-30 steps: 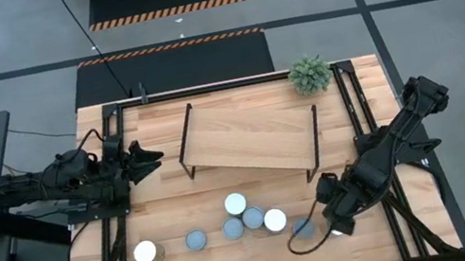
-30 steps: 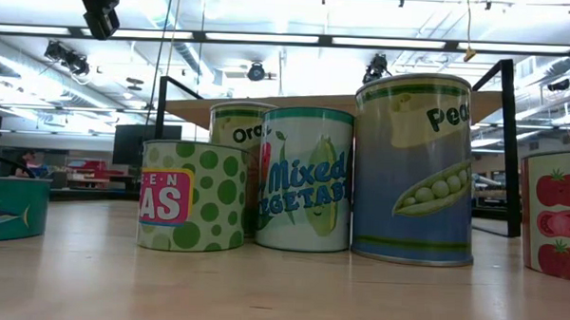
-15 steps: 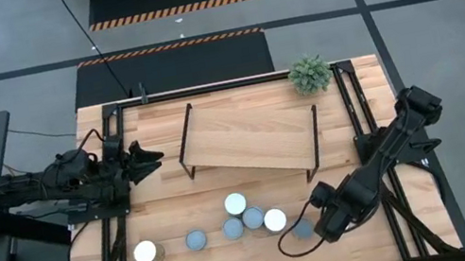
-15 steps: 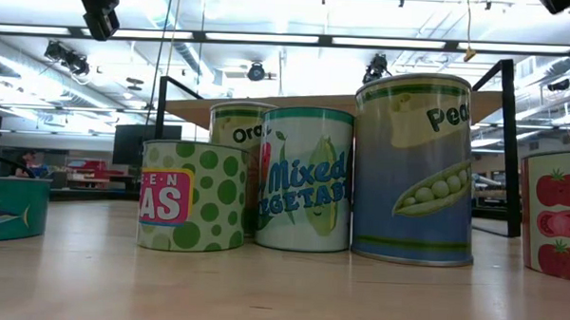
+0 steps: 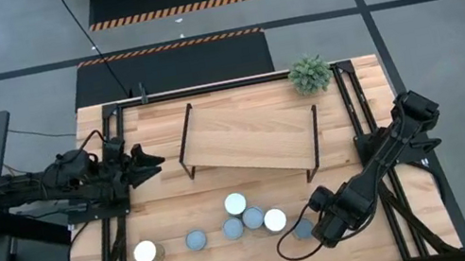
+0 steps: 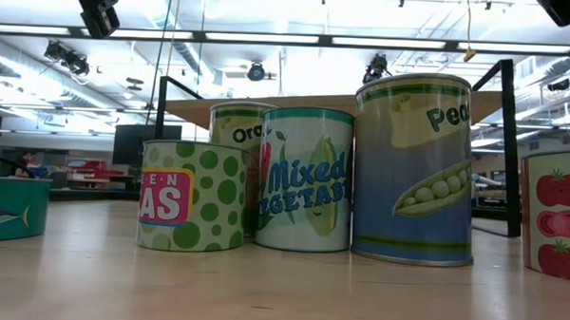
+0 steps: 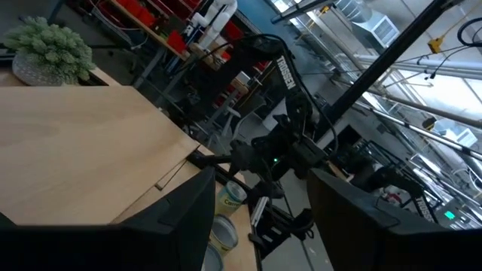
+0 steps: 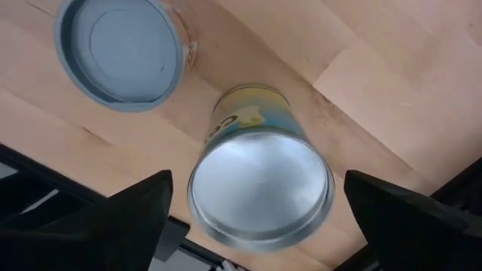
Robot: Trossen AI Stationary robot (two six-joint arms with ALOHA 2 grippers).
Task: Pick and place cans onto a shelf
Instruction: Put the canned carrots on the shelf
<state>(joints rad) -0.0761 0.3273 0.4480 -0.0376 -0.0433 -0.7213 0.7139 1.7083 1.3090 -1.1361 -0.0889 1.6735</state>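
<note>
Cans [image 5: 250,221] sit unmoved while the right gripper [image 5: 336,220] (jaws wide open) has slid leftward above one.

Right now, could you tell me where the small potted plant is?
In the high view, the potted plant stands at the table's far right corner, just behind the shelf, far from the cans.

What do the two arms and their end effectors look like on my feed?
Both arms, left arm and right arm, are dark, jointed and chunky. A black cable loops by the right end effector. The left end effector tapers to two dark fingers.
</note>
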